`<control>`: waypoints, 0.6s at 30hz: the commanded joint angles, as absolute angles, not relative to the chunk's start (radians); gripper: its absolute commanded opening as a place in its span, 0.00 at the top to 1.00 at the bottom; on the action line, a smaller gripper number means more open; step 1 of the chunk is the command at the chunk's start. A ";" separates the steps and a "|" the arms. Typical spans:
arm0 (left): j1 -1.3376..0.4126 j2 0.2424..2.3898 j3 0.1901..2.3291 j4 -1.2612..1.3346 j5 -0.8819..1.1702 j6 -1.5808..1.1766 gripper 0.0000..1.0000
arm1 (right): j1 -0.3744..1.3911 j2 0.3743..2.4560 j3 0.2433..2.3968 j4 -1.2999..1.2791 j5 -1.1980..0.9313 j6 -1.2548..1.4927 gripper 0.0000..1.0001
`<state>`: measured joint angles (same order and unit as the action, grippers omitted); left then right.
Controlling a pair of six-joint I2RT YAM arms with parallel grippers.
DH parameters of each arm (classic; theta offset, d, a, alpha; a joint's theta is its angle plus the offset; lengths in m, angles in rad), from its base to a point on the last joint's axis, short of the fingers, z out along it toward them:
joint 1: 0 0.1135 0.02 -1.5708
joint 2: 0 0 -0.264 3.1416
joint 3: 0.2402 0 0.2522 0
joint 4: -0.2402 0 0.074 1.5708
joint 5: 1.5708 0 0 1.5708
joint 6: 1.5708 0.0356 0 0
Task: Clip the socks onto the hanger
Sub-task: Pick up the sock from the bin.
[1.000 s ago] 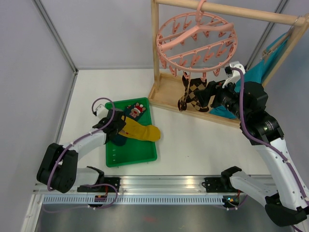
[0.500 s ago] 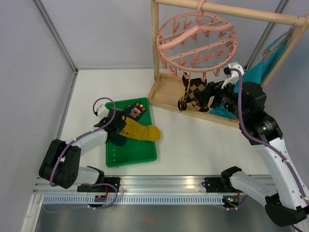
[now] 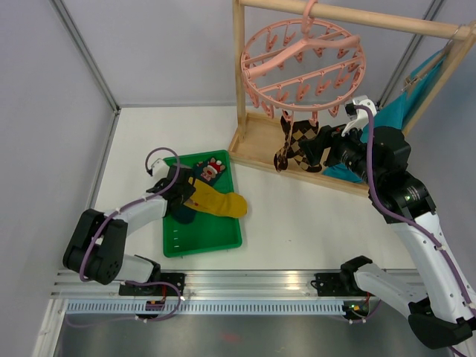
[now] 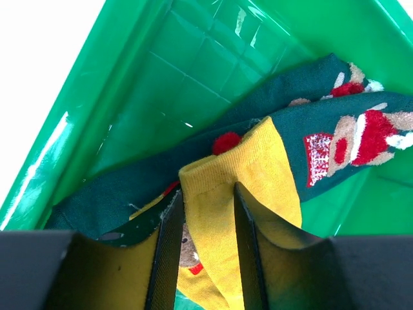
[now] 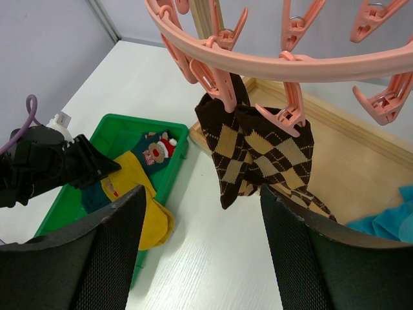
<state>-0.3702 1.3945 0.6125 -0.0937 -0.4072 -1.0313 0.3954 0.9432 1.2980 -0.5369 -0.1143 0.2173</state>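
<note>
1. Left gripper: fingers set narrow, low in the green tray, straddling the cuff of the mustard sock. Yellow fabric fills the gap. Can't tell whether it is actually pinched.
2. Right gripper: fingers spread wide, nothing between them. It is raised off the table, facing the argyle socks.
3. Top view: the tray sits at 8 o'clock from table centre, and the left gripper is over its 10 o'clock part.
4. In the tray, the mustard sock lies across the middle, toe toward the 3 o'clock rim. The dark teal socks lie under it. One shows its red-white figure at the tray's 1 o'clock corner.
5. The hanger hangs by its hook from the top bar of the wooden rack, at 1 o'clock from table centre.
6. The argyle socks are clipped by two pink clips on the near side of the ring, at its 6 o'clock. They dangle over the rack base.
7. In the top view, the right gripper is at 3 o'clock from the argyle socks, close beside them.
8. The teal cloth hangs on the rack at 3 o'clock from the hanger.
</note>
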 commanded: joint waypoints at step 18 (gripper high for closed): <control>-0.360 1.428 0.698 -0.037 -0.376 -0.957 0.76 | 0.397 0.925 1.289 -0.514 -0.095 0.229 0.23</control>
<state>-0.3664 1.4090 0.6624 -0.0708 -0.3897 -0.9924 0.3954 0.9386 1.2961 -0.5369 -0.1074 0.2173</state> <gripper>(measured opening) 0.246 0.773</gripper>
